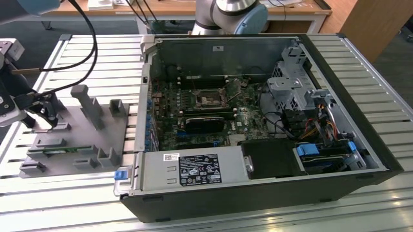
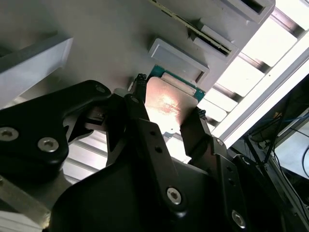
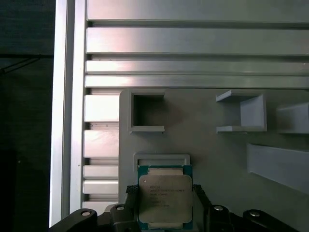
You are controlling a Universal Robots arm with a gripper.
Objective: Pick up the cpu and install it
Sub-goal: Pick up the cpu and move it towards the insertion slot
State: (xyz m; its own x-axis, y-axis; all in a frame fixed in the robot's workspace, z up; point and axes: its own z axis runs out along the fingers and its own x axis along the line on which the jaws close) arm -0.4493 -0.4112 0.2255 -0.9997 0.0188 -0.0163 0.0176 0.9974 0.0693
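Observation:
The cpu (image 3: pixel 165 198), a small square chip with a shiny metal top and green rim, lies on the grey holder plate (image 3: pixel 212 154) against a raised rim. My gripper (image 3: pixel 164 191) straddles it, one black finger against each side edge. The second wrist view shows the cpu (image 2: pixel 169 101) lit between the two fingers (image 2: pixel 137 92). In the exterior view the gripper (image 1: pixel 42 116) hangs low over the holder plate (image 1: pixel 77 140) at the exterior view's left. The black-framed socket (image 1: pixel 210 100) sits on the motherboard inside the open computer case (image 1: pixel 258 121).
Grey posts (image 1: pixel 87 104) stand up from the holder plate near the gripper. A green memory stick (image 1: pixel 58 151) lies in a slot at the plate's front. The case walls (image 1: pixel 145 96) rise between holder and motherboard. All of it rests on a slatted metal table (image 1: pixel 65 188).

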